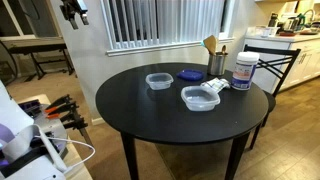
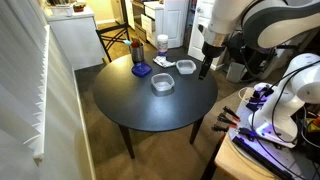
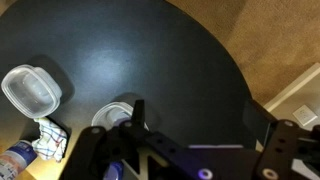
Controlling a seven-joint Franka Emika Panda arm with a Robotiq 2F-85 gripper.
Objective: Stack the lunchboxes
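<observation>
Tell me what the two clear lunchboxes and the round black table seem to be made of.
Both clear rounded-rectangle lunchboxes, one and its neighbour: probably thin translucent plastic, since the dark tabletop shows through their walls and the rims catch light. Round black table: smooth, semi-gloss top, judging by the soft glare on it; whether it is wood, laminate or painted board cannot be told.
</observation>
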